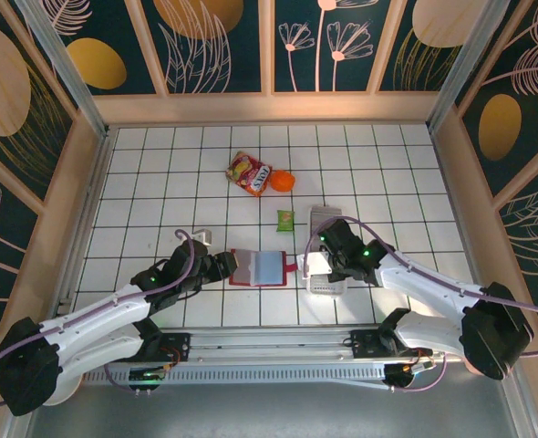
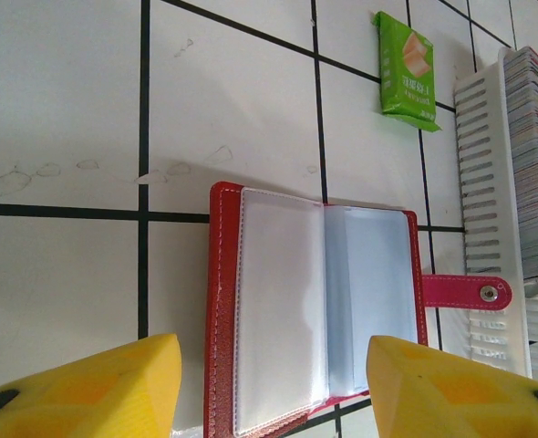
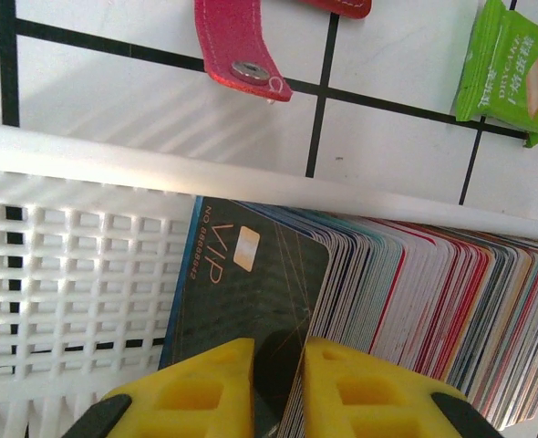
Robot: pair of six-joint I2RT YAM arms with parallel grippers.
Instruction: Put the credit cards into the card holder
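The card holder lies open on the tiled table, a red wallet with bluish clear pockets and its snap tab pointing right. My left gripper hangs open over its near end, one yellow finger on each side and nothing between them. The credit cards stand packed on edge in a white slotted tray. My right gripper reaches into that tray, closing on the front card, a dark one marked VIP, which leans away from the stack.
A small green packet lies beyond the card holder, close to the tray's far end. Farther back are a red-and-yellow snack packet and an orange ball. Wooden walls fence the table.
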